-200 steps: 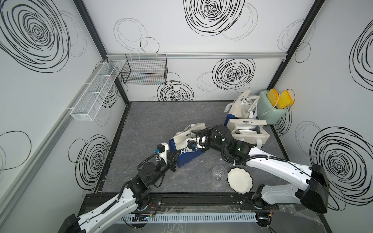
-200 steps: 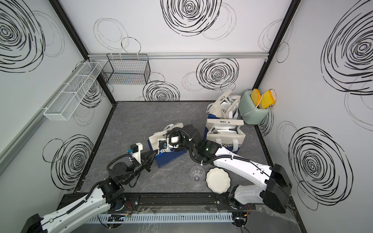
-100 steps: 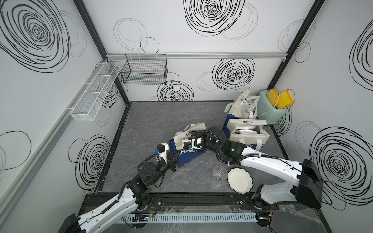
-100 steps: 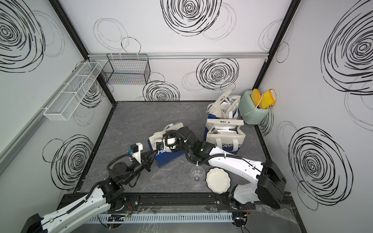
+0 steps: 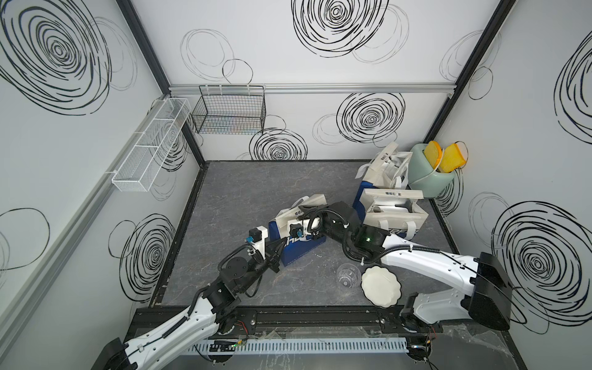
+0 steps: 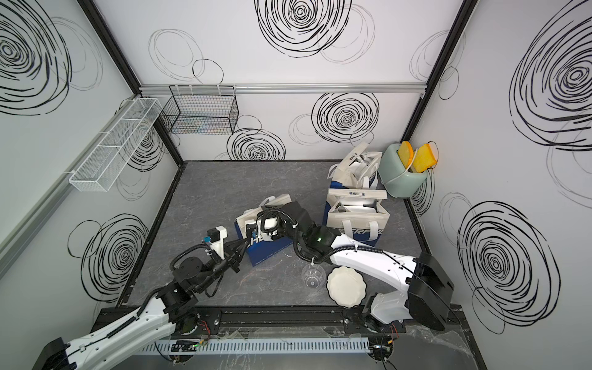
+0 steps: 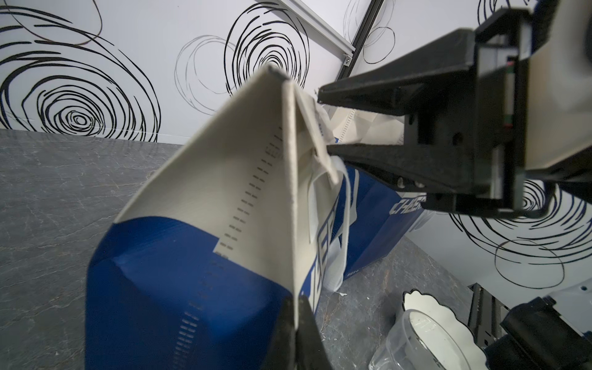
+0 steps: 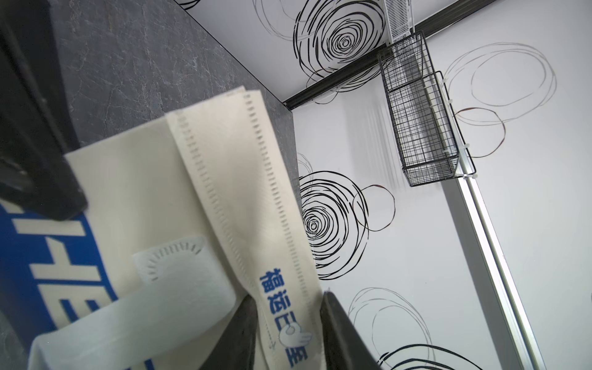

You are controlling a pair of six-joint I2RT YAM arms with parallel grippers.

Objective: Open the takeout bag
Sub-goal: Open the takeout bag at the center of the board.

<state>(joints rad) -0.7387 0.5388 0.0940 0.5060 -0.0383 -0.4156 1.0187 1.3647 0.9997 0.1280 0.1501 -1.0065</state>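
**Both grippers at the blue-and-cream takeout bag**

In both top views the takeout bag [image 5: 302, 253] [image 6: 270, 254] is standing tilted in the middle of the table [image 5: 250, 195]. The left gripper [image 5: 278, 253] [image 6: 241, 249] is meeting its near side edge, and the right gripper [image 5: 306, 224] [image 6: 259, 226] is reaching over its top from the right.

In the left wrist view, the left gripper [image 7: 296, 307] is clamping tight on the bag's corner edge, low down where the cream is giving way to blue. Above it, the right gripper [image 7: 323, 123] is holding its jaws apart on either side of the end of the folded top flap [image 7: 307, 128].

In the right wrist view, the printed top flap is running between the right gripper's [image 8: 288, 306] two fingers, with the white handle strap [image 8: 166, 307] lying just beside; whether they are squeezing it cannot be told
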